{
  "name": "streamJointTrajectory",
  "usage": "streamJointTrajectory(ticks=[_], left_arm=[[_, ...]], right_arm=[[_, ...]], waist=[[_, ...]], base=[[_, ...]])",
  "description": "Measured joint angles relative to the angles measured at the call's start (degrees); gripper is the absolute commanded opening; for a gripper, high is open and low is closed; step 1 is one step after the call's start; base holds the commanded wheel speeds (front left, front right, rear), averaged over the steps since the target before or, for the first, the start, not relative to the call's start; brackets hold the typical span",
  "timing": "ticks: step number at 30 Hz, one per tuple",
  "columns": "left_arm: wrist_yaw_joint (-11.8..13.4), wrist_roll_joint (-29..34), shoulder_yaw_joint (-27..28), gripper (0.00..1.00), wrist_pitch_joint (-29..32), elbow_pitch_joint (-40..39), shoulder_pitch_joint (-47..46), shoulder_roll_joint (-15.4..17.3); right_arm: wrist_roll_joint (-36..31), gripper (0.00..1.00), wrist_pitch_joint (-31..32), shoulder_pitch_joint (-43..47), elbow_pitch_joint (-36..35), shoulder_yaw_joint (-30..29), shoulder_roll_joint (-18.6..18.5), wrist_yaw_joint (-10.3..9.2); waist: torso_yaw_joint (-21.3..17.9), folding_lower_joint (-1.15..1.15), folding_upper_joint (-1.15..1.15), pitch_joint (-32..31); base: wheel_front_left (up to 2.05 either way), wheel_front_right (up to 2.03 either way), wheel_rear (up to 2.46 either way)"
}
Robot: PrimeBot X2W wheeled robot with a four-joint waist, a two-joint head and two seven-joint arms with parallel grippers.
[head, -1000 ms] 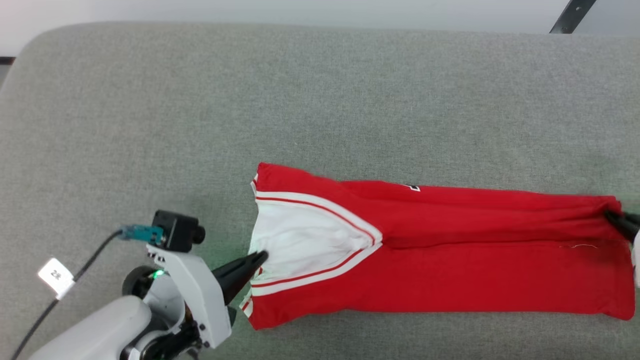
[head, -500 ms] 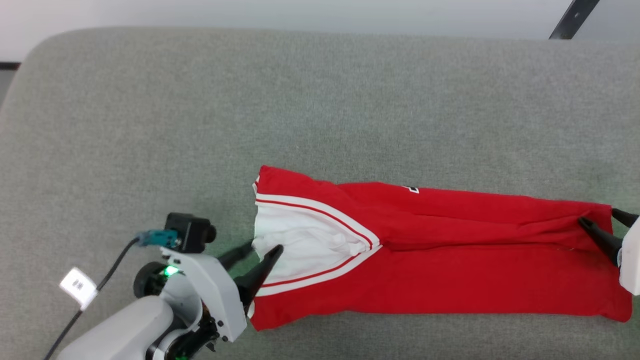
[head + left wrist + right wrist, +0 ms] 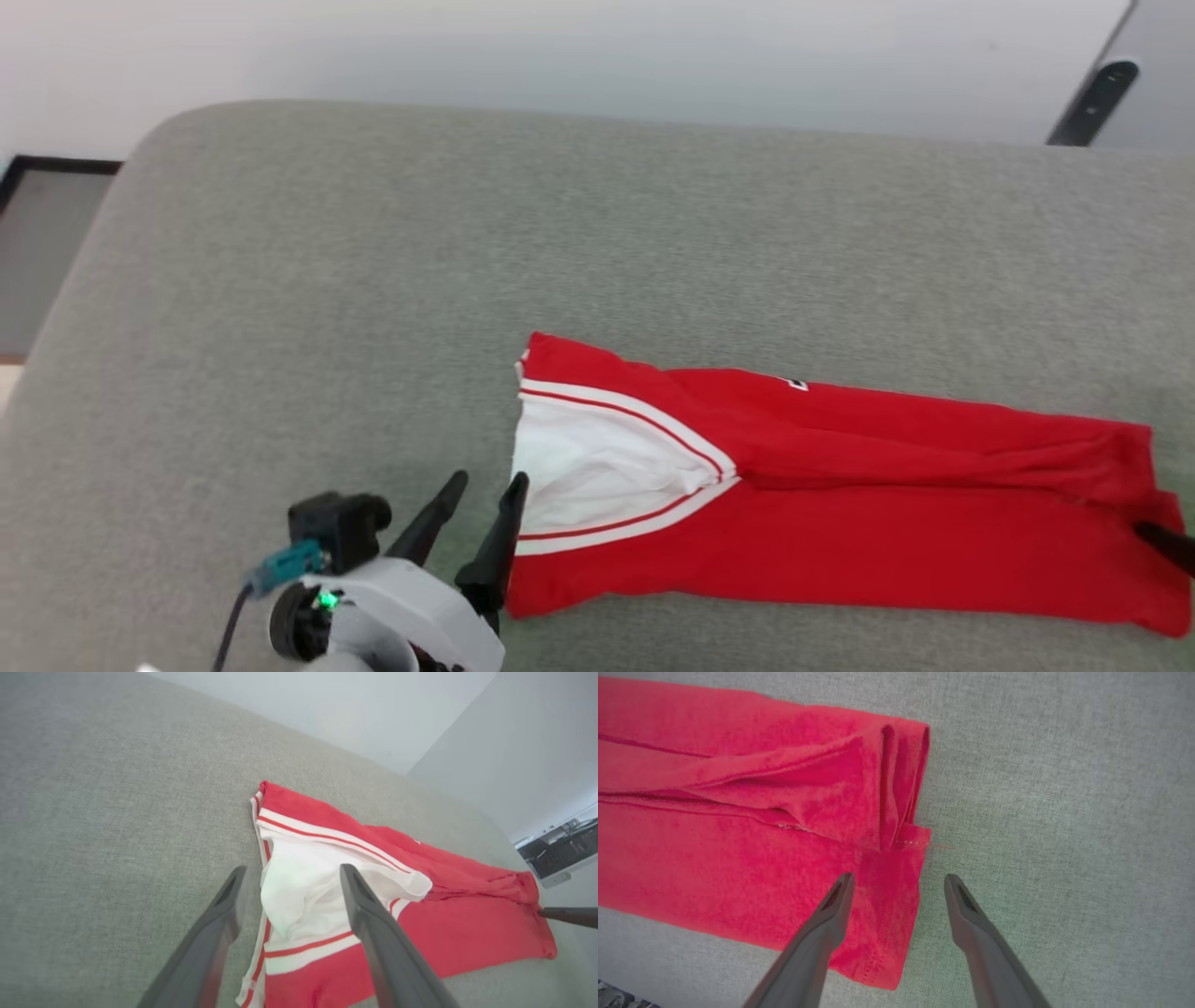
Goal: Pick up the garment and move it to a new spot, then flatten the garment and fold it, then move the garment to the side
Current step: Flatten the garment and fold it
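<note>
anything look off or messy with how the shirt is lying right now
Yes. The garment lies as a long strip, but its white sleeve is puffed and crumpled at one end, and the hem end is pleated, with layers not lined up.

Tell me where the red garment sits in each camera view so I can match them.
Head view: the garment lies lower right, its white sleeve beside the left gripper.
Left wrist view: garment centre to right, white sleeve seen between that gripper's open fingers.
Right wrist view: garment upper left, its hem edge between the right gripper's open fingers.
Shared landmark: the grey padded surface under it.
</note>
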Motion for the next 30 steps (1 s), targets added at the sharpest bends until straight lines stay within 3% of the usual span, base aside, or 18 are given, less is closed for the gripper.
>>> streamJointTrajectory(ticks=[5, 12, 21, 22, 23, 24, 30], left_arm=[[1.3, 8.2, 8.1, 1.00, -0.2, -0.9, 6.5, -4.9], [0.9, 21.7, 16.0, 1.00, -0.3, 2.1, 12.4, -10.8], [-3.3, 33.9, 24.3, 1.00, -0.3, 2.6, 14.9, -17.2], [-3.9, 34.7, 25.1, 1.00, -0.3, 2.7, 14.9, -17.9], [-4.6, 35.9, 26.0, 1.00, -0.3, 2.7, 15.0, -18.5], [-5.2, 37.1, 26.8, 1.00, -0.3, 2.7, 15.0, -19.2], [-9.2, 42.9, 31.3, 1.00, -0.3, 3.3, 15.7, -23.3]], right_arm=[[-0.2, 1.00, 2.2, 1.7, 1.0, -3.5, 0.1, 0.00], [-2.9, 1.00, 5.6, 1.9, 3.5, -6.6, 1.5, 0.00], [-7.1, 1.00, 9.2, 1.0, 5.2, -7.3, 2.7, -0.02], [-7.2, 0.41, 9.8, 0.9, 5.3, -7.4, 2.9, -0.02], [-7.4, 0.16, 10.3, 0.7, 5.4, -7.6, 2.9, -0.02], [-7.6, 0.00, 10.5, 0.7, 5.3, -7.7, 3.0, -0.02], [-7.8, 0.00, 10.1, 0.3, 5.4, -9.3, 4.2, 0.01]], waist=[[2.5, 0.00, 0.00, -0.2], [6.1, 0.00, 0.00, 0.0], [8.7, 0.00, 0.00, 1.0], [8.8, 0.00, 0.00, 1.2], [8.9, 0.00, 0.00, 1.4], [9.0, 0.00, 0.00, 1.6], [9.2, 0.00, 0.00, 2.4]], base=[[0.00, 0.00, 0.00], [0.00, 0.00, 0.00], [0.00, 0.00, 0.00], [0.00, 0.00, 0.00], [0.00, 0.00, 0.00], [0.00, 0.00, 0.00], [0.00, 0.00, 0.00]])
